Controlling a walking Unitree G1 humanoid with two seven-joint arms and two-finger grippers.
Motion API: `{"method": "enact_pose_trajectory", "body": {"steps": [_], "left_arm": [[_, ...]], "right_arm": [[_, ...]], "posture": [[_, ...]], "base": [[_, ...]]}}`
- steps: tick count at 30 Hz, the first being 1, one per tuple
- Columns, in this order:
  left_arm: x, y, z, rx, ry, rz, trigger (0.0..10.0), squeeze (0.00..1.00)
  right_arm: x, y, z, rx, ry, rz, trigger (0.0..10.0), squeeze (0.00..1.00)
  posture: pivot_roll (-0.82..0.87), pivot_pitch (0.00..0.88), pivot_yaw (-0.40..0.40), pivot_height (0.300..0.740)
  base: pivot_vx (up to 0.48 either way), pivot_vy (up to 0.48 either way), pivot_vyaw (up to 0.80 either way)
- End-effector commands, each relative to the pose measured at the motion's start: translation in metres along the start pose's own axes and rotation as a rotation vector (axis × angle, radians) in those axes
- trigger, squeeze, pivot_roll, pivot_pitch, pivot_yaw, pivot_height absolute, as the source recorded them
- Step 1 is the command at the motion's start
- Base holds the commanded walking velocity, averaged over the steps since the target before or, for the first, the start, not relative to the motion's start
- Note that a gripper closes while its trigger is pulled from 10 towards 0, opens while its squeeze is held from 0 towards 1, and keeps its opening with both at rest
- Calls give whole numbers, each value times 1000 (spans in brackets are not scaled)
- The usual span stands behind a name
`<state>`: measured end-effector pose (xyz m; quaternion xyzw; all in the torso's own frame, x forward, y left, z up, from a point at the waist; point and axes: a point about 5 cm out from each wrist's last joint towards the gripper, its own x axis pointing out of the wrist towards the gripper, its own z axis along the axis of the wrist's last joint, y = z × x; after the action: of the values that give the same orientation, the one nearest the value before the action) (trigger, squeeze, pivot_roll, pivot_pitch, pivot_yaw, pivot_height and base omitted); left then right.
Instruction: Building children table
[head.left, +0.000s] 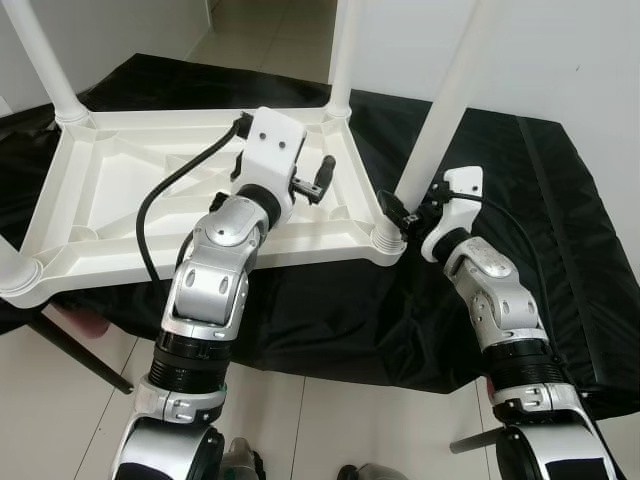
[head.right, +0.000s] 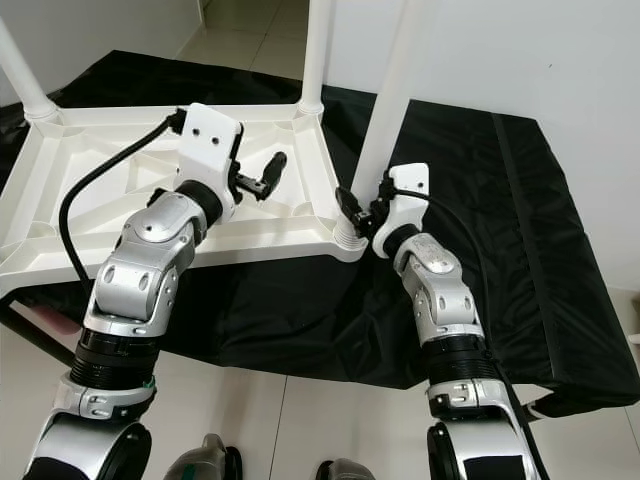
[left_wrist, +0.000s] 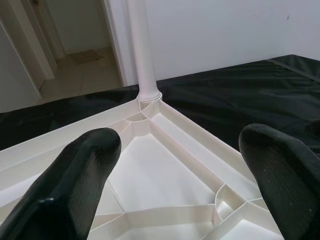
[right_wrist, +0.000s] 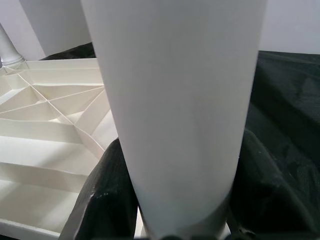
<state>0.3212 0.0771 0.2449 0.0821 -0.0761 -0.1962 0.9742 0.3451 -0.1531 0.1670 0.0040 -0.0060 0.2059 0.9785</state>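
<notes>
The white children's table top (head.left: 100, 180) lies upside down on a black-covered surface, its ribbed underside facing up. White legs stand in its corners: far left (head.left: 45, 60), far right (head.left: 343, 50) and near right (head.left: 445, 110). My right gripper (head.left: 410, 207) is shut on the near right leg just above its socket; in the right wrist view the leg (right_wrist: 175, 100) sits tight between the two black fingers (right_wrist: 107, 195). My left gripper (head.left: 315, 180) hovers open over the underside near the right end, its fingers (left_wrist: 85, 165) wide apart with nothing between them.
Black cloth (head.left: 560, 220) drapes the support under the table top and spreads to the right. A dark support leg (head.left: 75, 355) slants over the pale tiled floor at the lower left. White walls stand behind, with a doorway (left_wrist: 30, 50) beyond.
</notes>
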Motion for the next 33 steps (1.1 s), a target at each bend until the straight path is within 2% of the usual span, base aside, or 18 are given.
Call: {"method": "enact_pose_trajectory", "body": {"steps": [1,13,17,22,23,24,26,29,32,33], "left_arm": [[0,2,5,18,-18,57,10000,0],[1,2,6,17,-20,58,10000,0],[0,2,6,17,-21,59,10000,0],[0,2,6,16,-21,60,10000,0],[0,2,6,16,-22,60,10000,0],[0,2,6,16,-22,60,10000,0],[0,2,6,15,-23,61,10000,0],[0,2,6,16,-24,61,10000,0],[1,2,7,13,-27,62,10000,0],[1,2,7,13,-27,62,10000,0]], "right_arm": [[-17,-2,-63,109,287,-48,10000,0],[-14,2,-57,76,237,-95,10000,0],[-11,11,-53,48,190,-147,10000,0],[-11,13,-53,48,177,-163,10000,0],[-10,14,-51,44,158,-214,10000,0],[-10,14,-51,44,158,-214,10000,0],[-10,14,-50,73,132,-334,10000,0],[-9,14,-48,81,120,-400,10000,0],[-5,12,-42,111,84,-590,10000,0],[-5,12,-42,111,84,-590,10000,0]], "posture": [[77,69,-19,740],[77,70,-22,740],[78,70,-23,740],[78,70,-23,740],[77,70,-25,740],[77,70,-25,740],[76,68,-26,740],[76,66,-27,740],[73,64,-26,740],[73,64,-26,740]], "base": [[0,0,0],[0,0,0],[0,0,0],[0,0,0],[0,0,0],[0,0,0],[0,0,0],[0,0,0],[0,0,0],[0,0,0]]}}
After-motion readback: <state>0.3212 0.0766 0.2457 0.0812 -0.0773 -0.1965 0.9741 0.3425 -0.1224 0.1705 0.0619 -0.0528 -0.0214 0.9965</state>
